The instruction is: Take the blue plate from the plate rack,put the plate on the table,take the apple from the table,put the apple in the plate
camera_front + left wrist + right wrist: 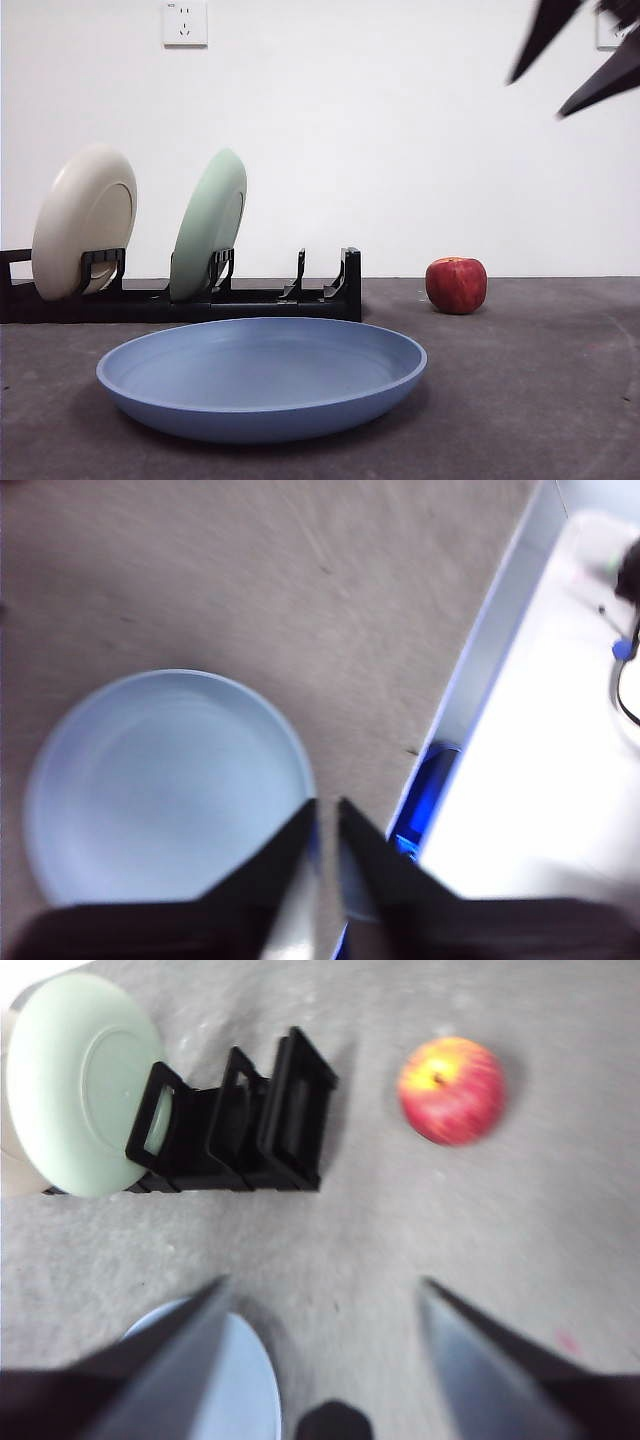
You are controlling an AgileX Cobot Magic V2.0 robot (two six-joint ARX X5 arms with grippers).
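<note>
- The blue plate [262,378] lies flat on the table [540,380], in front of the plate rack [250,296]; it is round and shallow, matte light blue, with a raised, smoothly curved rim and nothing in it.
- The table is dark grey, rough and mottled, like concrete.
- The plate rack is low, long and black, with upright slotted holders. Its end slots nearest the apple stand bare.
- A cream plate [84,220] and a pale green plate [208,224] stand on edge in the rack, both leaning, the cream one at the far end from the apple.
- The apple [456,285] sits on the table just beyond the rack's end, apart from the blue plate; it is round and red with faint yellowish streaks, and the right wrist view shows a yellow-orange patch round the stem dimple.
- The right gripper [322,1290] hangs above the table with its jaws spread wide and nothing between them; the apple lies ahead of it, untouched.
- The left gripper [328,805] is above the blue plate's edge, its jaws nearly together with only a thin slit between, gripping nothing.
- A white wall socket [185,22] sits high on the plain white wall.
</note>
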